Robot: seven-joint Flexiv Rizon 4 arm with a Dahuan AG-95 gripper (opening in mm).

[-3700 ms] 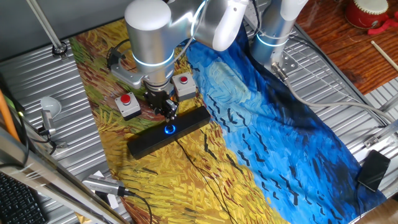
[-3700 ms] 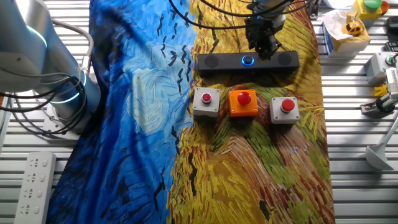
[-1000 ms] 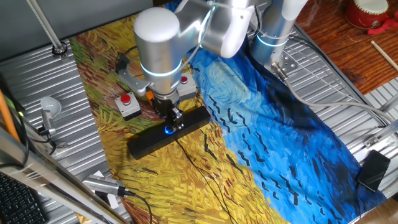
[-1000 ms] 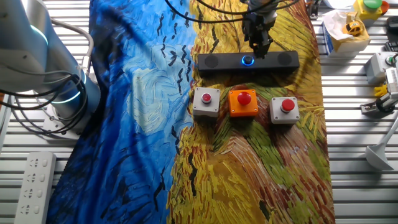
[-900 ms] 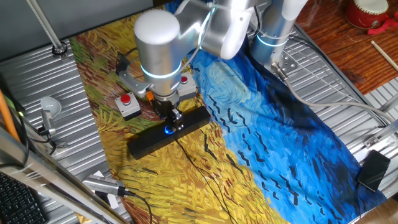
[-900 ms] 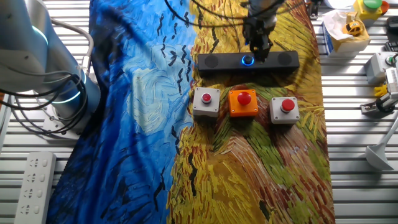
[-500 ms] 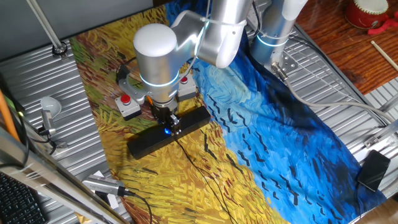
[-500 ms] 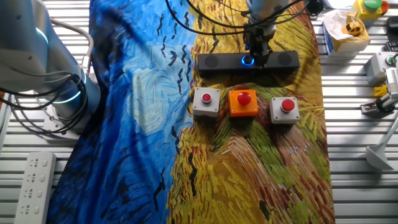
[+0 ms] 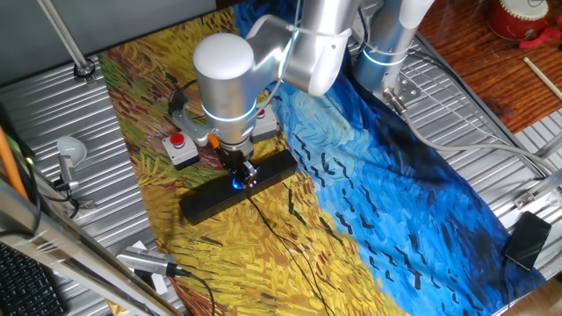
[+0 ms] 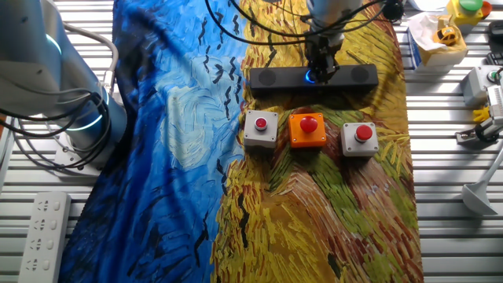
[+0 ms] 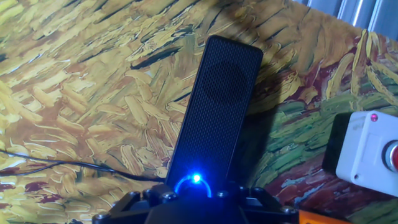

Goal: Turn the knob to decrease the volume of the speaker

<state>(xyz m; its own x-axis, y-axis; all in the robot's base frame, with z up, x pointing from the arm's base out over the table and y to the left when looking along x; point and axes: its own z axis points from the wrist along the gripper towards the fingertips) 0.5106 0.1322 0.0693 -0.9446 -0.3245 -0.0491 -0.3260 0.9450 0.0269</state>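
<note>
A robotics lab or test bench. The gripper (image 10: pixel 321 69) hangs from a silver arm (image 9: pixel 230 70) with glowing rings over a ribbed metal table (image 9: pixel 492 158) draped in a painted blue and yellow cloth (image 10: pixel 189 141). Just beside the gripper sit 3 boxed red push buttons (image 10: pixel 308 130) in a row. Well apart from it, at the table edges, lie a white power strip (image 10: pixel 39 236), loose cables (image 10: pixel 31 134) and a keyboard (image 9: pixel 26 285).

One speaker (image 10: pixel 313 77), one knob (image 11: pixel 196 184), three button boxes (image 10: pixel 307 130).
</note>
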